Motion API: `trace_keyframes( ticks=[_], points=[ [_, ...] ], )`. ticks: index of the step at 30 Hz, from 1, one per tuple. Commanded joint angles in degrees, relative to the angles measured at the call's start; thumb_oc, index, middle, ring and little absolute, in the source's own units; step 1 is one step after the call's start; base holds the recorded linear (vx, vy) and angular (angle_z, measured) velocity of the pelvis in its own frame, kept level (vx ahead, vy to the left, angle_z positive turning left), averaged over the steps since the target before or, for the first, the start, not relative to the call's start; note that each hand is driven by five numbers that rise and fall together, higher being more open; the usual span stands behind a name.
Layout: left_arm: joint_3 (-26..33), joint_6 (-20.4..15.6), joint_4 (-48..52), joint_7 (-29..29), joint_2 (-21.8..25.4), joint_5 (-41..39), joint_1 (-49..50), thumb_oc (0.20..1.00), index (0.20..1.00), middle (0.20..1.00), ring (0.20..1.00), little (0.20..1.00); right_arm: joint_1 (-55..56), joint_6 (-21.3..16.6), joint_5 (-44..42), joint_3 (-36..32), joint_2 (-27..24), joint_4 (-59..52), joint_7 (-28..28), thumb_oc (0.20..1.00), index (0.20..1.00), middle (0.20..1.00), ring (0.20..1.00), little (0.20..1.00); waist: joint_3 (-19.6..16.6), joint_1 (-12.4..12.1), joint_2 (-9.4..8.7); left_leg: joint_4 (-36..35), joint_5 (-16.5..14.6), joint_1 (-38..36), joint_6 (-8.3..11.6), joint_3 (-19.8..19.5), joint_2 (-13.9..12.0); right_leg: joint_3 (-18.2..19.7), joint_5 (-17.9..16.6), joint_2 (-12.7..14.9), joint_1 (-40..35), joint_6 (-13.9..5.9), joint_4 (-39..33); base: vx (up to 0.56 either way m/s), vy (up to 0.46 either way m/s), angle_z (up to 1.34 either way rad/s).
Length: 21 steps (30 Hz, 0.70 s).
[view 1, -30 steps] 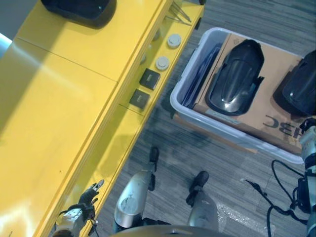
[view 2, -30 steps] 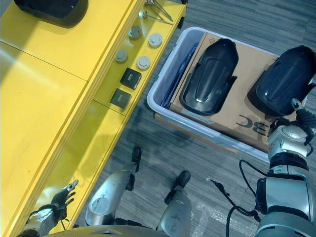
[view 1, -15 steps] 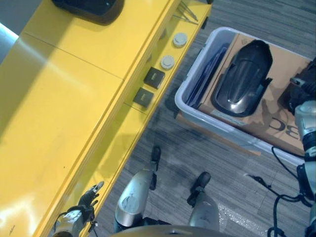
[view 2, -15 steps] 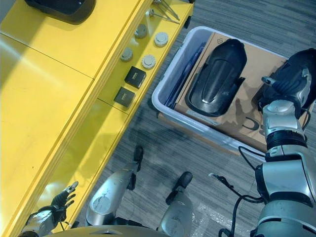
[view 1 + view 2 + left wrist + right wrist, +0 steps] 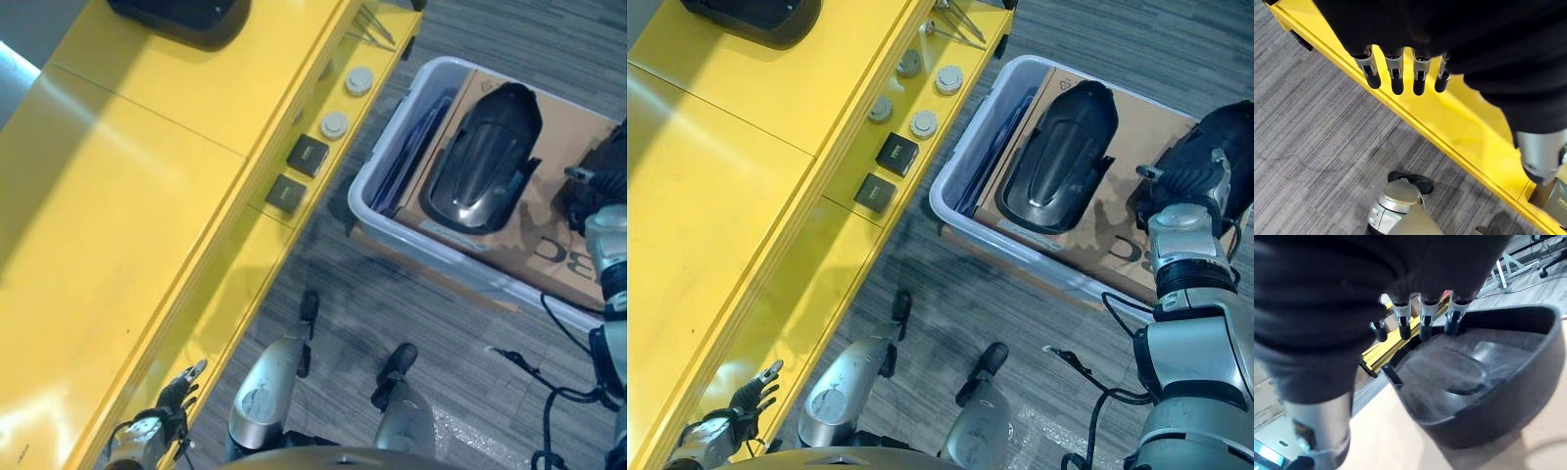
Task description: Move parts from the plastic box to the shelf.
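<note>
Right wrist view shows our right hand (image 5: 1317,308) over a black part (image 5: 1484,377), fingers straight, holding nothing. Our left hand (image 5: 1449,34) hangs relaxed beside the yellow shelf (image 5: 147,176).

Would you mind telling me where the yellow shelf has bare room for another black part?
The shelf's top is bare from the black part at its far end down toward the left hand. The lower ledge is crowded by the square blocks and round discs, but bare nearer the robot.
</note>
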State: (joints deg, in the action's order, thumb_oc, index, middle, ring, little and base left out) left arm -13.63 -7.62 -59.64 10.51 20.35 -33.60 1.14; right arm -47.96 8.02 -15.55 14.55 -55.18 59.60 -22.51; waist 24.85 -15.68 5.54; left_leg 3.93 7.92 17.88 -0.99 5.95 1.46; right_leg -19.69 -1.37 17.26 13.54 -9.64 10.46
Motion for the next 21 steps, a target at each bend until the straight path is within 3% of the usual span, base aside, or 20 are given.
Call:
trace_keyframes(
  ticks=[1, 13, 21],
  points=[
    [-0.58, -1.32, -1.39, 0.22, 2.66, -0.3, 2.07, 1.0, 1.0, 1.0, 1.0, 1.0, 1.18, -0.21, 1.21, 2.78, -5.08, -2.5, 0.66, 1.0, 1.0, 1.0, 1.0, 1.0, -0.35, -0.48, -0.8, 4.57, -5.66, 2.48, 4.12, -6.5, -2.41, 1.04, -1.84, 0.17, 2.86, -1.03, -0.62, 0.0, 0.0, 0.0],
    [-0.65, -0.85, 0.07, -0.4, 2.24, -0.89, 1.12, 1.0, 1.0, 1.0, 1.0, 1.0, 5.06, -1.11, 3.28, 2.0, -1.6, -4.23, 4.89, 1.0, 1.0, 1.0, 1.0, 1.0, 0.85, 0.1, -0.66, 4.9, -5.53, 3.58, 3.96, -6.24, -2.23, 2.02, -2.25, -0.15, 4.36, -1.01, -0.49, 0.0, 0.0, 0.0],
    [0.41, -0.59, 0.83, -0.68, 1.93, -0.71, 1.79, 1.0, 1.0, 1.0, 1.0, 1.0, 6.77, -2.63, 8.82, 4.41, 0.65, -14.56, 12.09, 1.0, 1.0, 1.0, 1.0, 1.0, 0.73, 0.38, -1.23, 4.42, -5.27, 3.34, 3.99, -5.98, -2.35, 2.33, -2.2, -0.59, 4.32, -0.85, -0.78, 0.0, 0.0, 0.0]
  ],
)
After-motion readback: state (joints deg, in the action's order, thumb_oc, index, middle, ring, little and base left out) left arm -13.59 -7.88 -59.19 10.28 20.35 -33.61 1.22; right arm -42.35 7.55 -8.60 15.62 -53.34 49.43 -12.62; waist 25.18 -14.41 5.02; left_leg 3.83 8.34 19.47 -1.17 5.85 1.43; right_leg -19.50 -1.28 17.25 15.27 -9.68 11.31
